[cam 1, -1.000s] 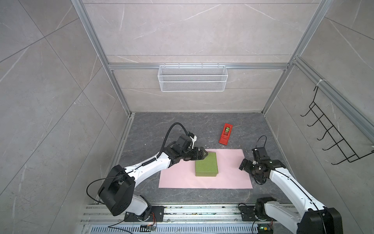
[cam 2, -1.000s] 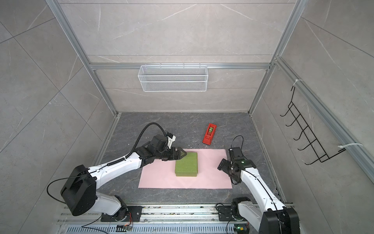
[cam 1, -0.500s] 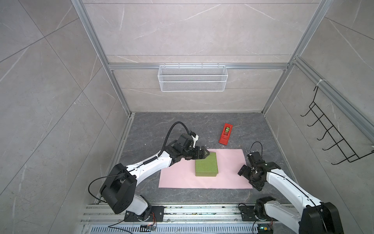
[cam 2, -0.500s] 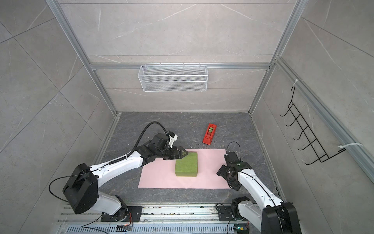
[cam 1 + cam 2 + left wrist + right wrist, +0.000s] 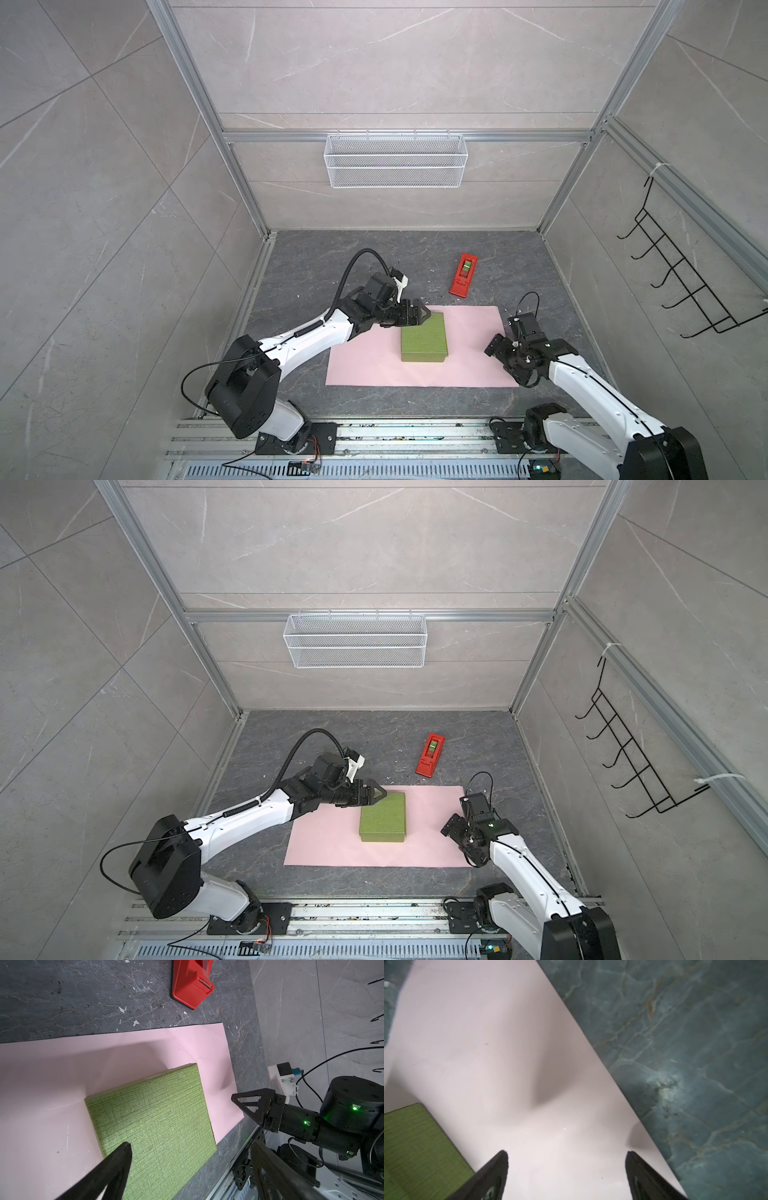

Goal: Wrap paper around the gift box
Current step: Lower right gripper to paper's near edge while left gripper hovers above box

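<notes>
Left gripper (image 5: 426, 316) jaws released, wide apart, w/ the matte olive-green cuboid gift box (image 5: 424, 343) just under them. Right gripper (image 5: 566, 1153) also released, thin pale-pink paper sheet (image 5: 469, 332) below its jaws, nothing grasped.

left arm (image 5: 307, 338): extended low toward the middle
left gripper (image 5: 424, 314): jaws held wide apart
right arm (image 5: 590, 386): bent, kept low
right gripper (image 5: 566, 1155): jaws held wide apart
</notes>
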`<action>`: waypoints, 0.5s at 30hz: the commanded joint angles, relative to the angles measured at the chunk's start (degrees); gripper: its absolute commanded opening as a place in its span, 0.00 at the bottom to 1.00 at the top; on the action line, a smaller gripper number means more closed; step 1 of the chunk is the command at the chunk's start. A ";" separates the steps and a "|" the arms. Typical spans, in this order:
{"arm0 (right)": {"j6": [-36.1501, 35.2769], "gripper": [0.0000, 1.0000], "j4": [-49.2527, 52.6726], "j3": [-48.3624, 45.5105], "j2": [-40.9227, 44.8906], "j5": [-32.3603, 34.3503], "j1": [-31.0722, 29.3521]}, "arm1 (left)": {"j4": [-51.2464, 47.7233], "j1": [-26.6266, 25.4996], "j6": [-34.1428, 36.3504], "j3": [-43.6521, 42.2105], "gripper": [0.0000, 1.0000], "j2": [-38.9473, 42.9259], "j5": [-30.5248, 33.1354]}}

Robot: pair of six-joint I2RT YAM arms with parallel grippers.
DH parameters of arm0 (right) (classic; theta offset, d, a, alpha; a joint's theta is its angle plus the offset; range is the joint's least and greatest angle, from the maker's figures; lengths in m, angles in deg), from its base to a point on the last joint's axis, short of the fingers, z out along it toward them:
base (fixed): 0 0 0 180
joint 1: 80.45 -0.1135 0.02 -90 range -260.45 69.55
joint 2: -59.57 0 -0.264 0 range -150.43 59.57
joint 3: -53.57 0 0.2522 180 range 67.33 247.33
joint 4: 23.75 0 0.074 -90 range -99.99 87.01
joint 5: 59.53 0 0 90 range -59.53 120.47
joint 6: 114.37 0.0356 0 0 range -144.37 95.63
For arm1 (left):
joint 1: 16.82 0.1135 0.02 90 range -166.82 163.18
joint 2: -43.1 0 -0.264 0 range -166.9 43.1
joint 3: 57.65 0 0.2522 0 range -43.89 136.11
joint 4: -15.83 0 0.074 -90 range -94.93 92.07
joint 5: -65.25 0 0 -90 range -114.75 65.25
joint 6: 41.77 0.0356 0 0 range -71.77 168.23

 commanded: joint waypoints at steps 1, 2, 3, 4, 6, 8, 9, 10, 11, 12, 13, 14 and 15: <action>-1.78 0.90 0.61 -0.22 1.44 1.07 -0.28 | -0.44 0.25 1.34 2.82 0.91 -0.31 -0.49; -1.35 0.91 3.73 0.83 1.37 3.47 -0.24 | -0.69 0.21 1.32 2.95 0.91 -0.31 -0.64; -0.64 0.92 7.55 1.92 1.00 5.64 -0.28 | -0.83 0.22 1.32 3.07 0.91 -0.26 -0.70; -0.28 0.93 10.17 2.83 0.61 6.84 -0.28 | -0.82 0.19 1.27 3.19 0.91 -0.19 -0.75; 1.41 0.95 14.68 3.74 -0.18 7.97 -0.25 | -0.63 0.18 1.06 3.16 0.91 -0.12 -0.89; 3.07 0.95 15.41 3.16 -0.67 6.98 -0.24 | -0.52 0.15 0.97 3.06 0.91 -0.12 -0.88; 3.68 0.96 15.02 2.62 -1.15 6.29 -0.27 | -0.45 0.19 0.88 3.13 0.91 -0.12 -0.96; 4.22 0.96 14.37 2.22 -1.89 5.92 -0.25 | -0.41 0.23 0.84 3.08 0.91 -0.22 -0.97; 4.52 0.96 13.95 2.12 -2.62 5.87 -0.34 | -0.41 0.20 0.80 3.06 0.91 -0.22 -1.04; 4.62 0.96 13.59 2.24 -3.50 5.90 -0.33 | -0.54 0.18 0.81 3.06 0.91 -0.21 -1.14; 4.87 0.96 13.33 2.42 -4.17 5.88 -0.33 | -0.49 0.16 0.82 3.06 0.91 -0.06 -1.23; 5.27 0.97 13.07 2.51 -4.70 5.91 -0.30 | -0.49 0.14 0.84 3.09 0.91 -0.12 -1.25; 5.45 0.97 12.55 2.39 -5.19 5.63 -0.32 | -0.54 0.20 0.81 3.06 0.91 -0.12 -1.33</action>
